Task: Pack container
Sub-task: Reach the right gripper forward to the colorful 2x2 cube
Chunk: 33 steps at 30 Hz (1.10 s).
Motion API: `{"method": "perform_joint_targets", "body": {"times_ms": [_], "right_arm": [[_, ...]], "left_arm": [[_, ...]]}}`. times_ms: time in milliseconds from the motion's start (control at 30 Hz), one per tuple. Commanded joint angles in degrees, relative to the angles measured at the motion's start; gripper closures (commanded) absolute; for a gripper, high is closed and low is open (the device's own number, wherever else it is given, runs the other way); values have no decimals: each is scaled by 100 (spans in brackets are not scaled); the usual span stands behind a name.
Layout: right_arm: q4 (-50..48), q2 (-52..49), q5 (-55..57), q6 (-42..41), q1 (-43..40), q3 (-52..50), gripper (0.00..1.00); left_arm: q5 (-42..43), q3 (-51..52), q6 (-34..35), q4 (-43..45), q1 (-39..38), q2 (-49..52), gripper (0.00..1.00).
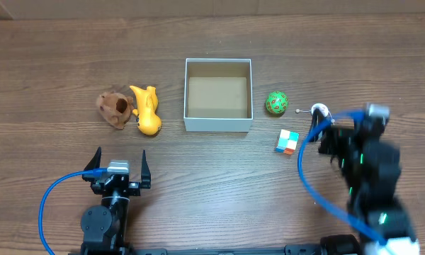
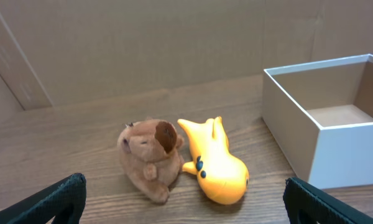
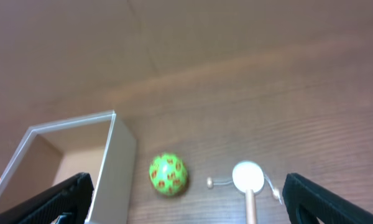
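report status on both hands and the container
Left hand open, empty. Right hand open, empty, near green ball. Container empty, nothing packed yet. Nothing blocking its opening.

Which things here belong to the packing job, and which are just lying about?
Job: container, empty; probably the toys to go in it: brown plush, yellow toy, green ball, colour cube.
Lying about: perhaps the small white round-headed piece; its role is unclear.
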<state>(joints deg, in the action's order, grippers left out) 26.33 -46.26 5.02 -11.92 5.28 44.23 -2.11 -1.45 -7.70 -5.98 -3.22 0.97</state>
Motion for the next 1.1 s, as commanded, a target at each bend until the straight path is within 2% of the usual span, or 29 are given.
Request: {"method": "perform_joint_targets", "body": {"times_ms": [0,100,233,467,633,867,1067], "right_arm": [[866,-1408,-494,-31,-15,1735,0],[1462,-2363,-577,-42,-15,2824,0],[1843,-2999,-774,37,-22,3281,0],[2815,-3775,-728,-385,-13,3274,0],[3318,-4424,-704,-380,28,3268,0],[3482,-4618,-706,-579,72,3132,0],[2981,-4618,-682,-636,411,2461,1]], "left_arm": [[66,39,-90,20,44,-28,0],[66,39,-90,20,44,-28,0],[66,39,-90,20,44,-28,0],[66,39,-90,20,44,-28,0],[66,39,-90,20,44,-28,0],[66,39,-90,20,44,-28,0],[66,39,-90,20,44,-28,0]]}}
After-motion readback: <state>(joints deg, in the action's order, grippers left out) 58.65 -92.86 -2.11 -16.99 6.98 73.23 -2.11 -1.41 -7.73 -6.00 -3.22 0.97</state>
